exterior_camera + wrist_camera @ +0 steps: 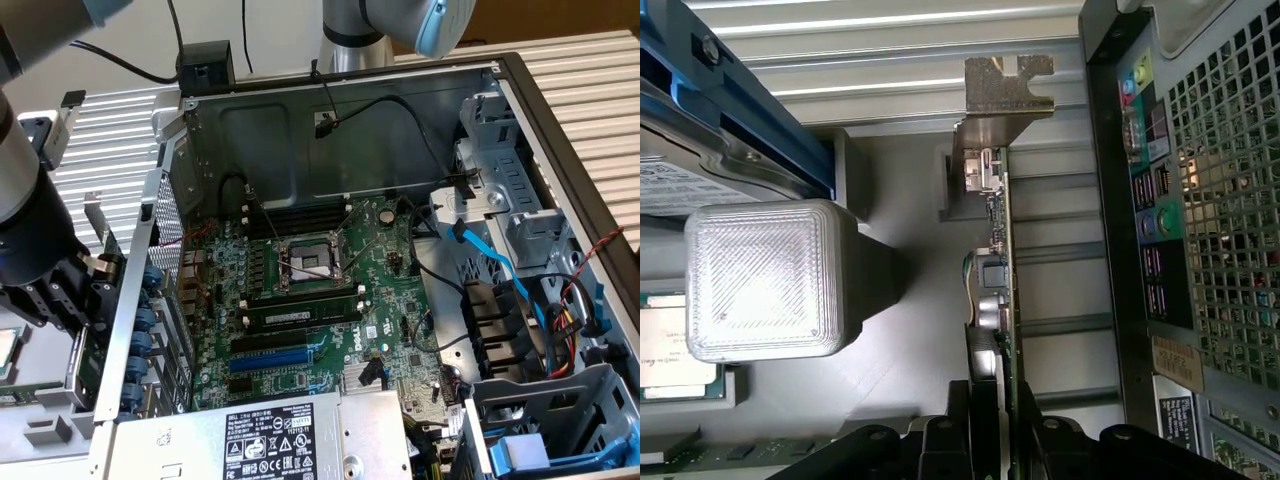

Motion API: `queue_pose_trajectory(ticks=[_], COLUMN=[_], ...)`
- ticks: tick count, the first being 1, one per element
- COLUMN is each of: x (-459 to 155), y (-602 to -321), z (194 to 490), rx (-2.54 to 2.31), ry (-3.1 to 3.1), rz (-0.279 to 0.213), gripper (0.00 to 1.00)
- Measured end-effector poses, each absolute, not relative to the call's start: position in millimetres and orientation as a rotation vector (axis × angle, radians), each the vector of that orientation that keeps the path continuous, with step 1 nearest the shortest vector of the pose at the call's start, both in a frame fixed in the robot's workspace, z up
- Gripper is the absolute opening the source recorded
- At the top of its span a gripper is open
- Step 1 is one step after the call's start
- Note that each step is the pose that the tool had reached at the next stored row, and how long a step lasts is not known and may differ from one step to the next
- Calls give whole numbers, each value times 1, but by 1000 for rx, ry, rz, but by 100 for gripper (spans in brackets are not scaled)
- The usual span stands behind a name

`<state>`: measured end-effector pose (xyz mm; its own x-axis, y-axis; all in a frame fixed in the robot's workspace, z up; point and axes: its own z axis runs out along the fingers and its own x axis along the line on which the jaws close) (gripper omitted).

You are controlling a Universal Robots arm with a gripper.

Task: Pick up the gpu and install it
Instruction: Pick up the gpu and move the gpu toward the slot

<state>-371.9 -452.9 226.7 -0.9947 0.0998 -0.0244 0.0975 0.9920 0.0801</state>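
Observation:
In the wrist view the gpu appears edge-on as a thin green board with small components along it. Its silver end bracket is at the far end from me. My gripper is shut on the card's near end, with one black finger on each face. The card stands over a grey surface just outside the rear wall of the computer case. In the exterior view my gripper is at the left, outside the open case. The green motherboard lies inside the case, with a blue expansion slot near its front.
A ribbed grey block and a processor chip lie close beside the card. The case's perforated rear wall stands between my gripper and the motherboard. A power supply and blue cables crowd the case interior.

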Motion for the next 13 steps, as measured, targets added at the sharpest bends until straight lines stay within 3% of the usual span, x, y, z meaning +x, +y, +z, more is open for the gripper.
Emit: queue_pose_trajectory(ticks=[13], x=[-372], y=[-453], z=[257], rx=[154], ry=[3107], rz=[123], gripper=[28])
